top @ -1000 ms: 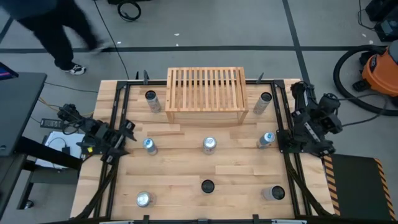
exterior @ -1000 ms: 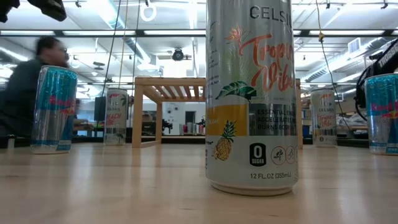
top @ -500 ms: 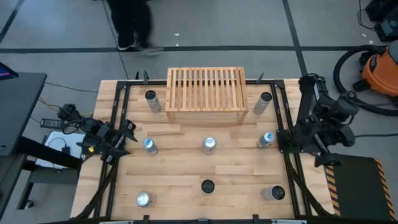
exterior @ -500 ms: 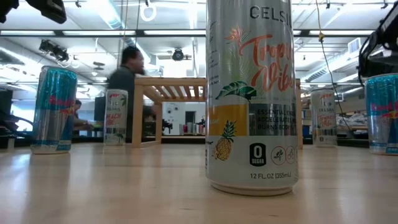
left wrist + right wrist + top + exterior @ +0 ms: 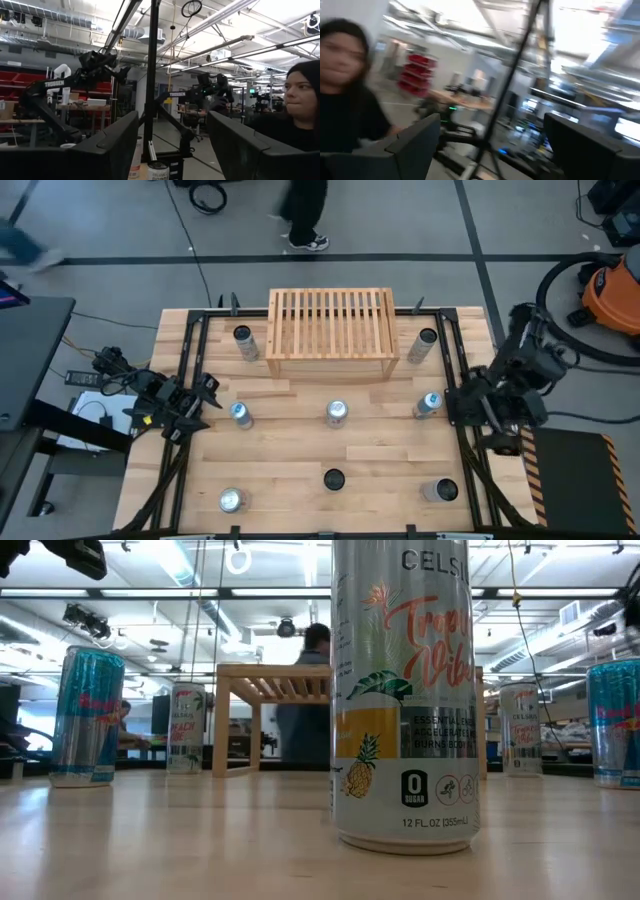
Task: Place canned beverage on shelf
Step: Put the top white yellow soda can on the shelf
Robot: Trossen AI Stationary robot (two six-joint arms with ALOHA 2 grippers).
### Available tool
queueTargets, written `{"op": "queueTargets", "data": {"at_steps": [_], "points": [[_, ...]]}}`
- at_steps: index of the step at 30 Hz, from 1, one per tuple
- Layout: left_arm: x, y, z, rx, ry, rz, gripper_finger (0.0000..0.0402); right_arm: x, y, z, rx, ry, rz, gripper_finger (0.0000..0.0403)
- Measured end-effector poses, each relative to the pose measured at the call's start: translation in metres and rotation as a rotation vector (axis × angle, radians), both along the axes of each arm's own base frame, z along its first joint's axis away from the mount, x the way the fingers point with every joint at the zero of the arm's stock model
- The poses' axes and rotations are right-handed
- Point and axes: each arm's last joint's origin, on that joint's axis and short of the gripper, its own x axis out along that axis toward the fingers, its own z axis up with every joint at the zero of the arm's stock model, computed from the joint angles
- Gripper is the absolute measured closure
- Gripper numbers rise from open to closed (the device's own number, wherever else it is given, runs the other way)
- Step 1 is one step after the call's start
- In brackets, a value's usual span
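Observation:
The light wood slatted shelf [image 5: 330, 330] stands on its open leg frames at the table's far middle, and shows in the low view [image 5: 270, 700]. Several cans stand upright on the table: two beside the shelf [image 5: 245, 343] [image 5: 422, 345], three in a middle row [image 5: 336, 414], three nearer. The nearest, a Celsius can [image 5: 405, 690], fills the low view. My left gripper [image 5: 203, 393] is open and empty at the table's left edge; it also shows in the left wrist view [image 5: 172, 145]. My right gripper [image 5: 468, 402] is open and empty at the right edge, and shows in the right wrist view [image 5: 492, 145].
Black frame rails [image 5: 190, 360] run along the table's left and right sides. A person [image 5: 305, 210] walks on the floor behind the table. An orange vacuum [image 5: 610, 290] stands at the far right. A person shows close in both wrist views [image 5: 300, 105].
My right arm has risen and swung at the table's right edge, its wrist turning; in the low view it has gone up almost out of the picture. The cans and shelf have kept still. A person has walked from left to right behind the table.

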Motion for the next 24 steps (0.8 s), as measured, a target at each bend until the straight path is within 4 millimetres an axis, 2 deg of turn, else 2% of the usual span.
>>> {"op": "queueTargets", "data": {"at_steps": [5, 10, 13, 17, 20, 24], "points": [[0.001, -0.001, -0.002, 0.015, 0.024, 0.0, 0.0159, 0.022, -0.006, -0.003, 0.006, 0.019, -0.147, 0.0039], [0.001, -0.001, -0.003, 0.017, 0.033, -0.001, 0.0159, 0.041, -0.021, -0.007, 0.054, 0.081, -0.381, 0.0039], [0.002, -0.001, -0.004, -0.002, 0.048, -0.013, 0.0159, 0.048, -0.032, -0.008, 0.077, 0.101, -0.525, 0.0039], [0.002, -0.002, -0.006, -0.01, 0.08, -0.023, 0.0159, 0.055, -0.048, -0.011, 0.137, 0.137, -0.624, 0.0039], [0.003, -0.002, -0.008, -0.001, 0.097, -0.023, 0.0159, 0.059, -0.058, -0.015, 0.161, 0.177, -0.603, 0.0039], [0.003, -0.002, -0.009, 0.008, 0.103, -0.021, 0.0159, 0.07, -0.067, -0.018, 0.188, 0.209, -0.455, 0.0039]]}}
